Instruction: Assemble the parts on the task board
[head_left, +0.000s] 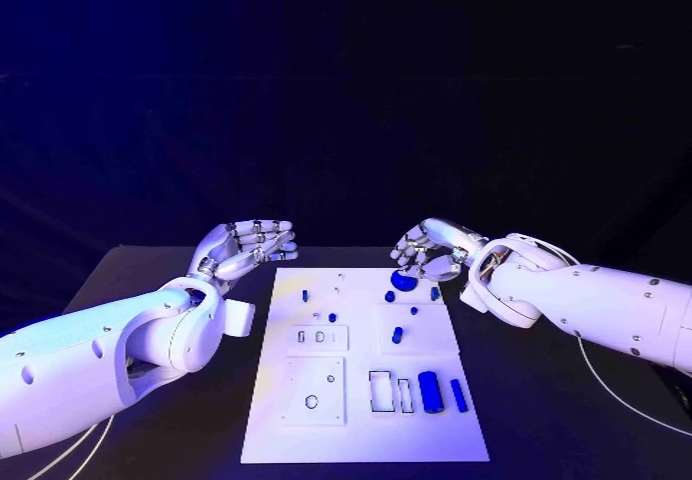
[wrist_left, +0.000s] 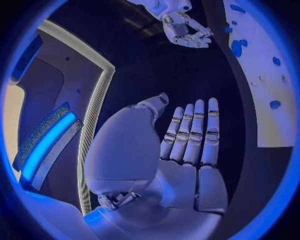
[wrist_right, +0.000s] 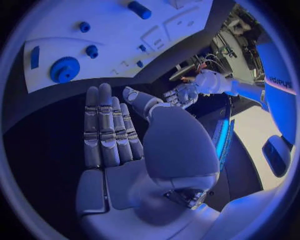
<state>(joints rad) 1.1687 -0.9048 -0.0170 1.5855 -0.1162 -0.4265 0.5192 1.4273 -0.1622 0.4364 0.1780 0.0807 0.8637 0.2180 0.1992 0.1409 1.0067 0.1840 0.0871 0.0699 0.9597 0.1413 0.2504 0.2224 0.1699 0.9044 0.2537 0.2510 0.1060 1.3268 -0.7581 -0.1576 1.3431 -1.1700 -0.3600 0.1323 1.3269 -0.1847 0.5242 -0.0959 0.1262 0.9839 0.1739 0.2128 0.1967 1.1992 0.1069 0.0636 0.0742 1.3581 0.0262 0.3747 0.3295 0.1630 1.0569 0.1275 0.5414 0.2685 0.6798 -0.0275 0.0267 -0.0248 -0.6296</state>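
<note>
Black table (head_left: 173, 300): right hand (head_left: 433, 252) partly hides a gear (head_left: 404, 282); both hands empty.

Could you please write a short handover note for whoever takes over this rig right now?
Left hand: open, holds nothing, off the far left corner of the task board.
Right hand: closing, empty, at the board's far right corner, above the blue gear.
Parts: gear flat on the far right of the board; small blue pegs mid-board; blue cylinder and blue bar lying at the near right.
Done: cannot tell.
Left: the cylinder and bar look unplaced.
</note>
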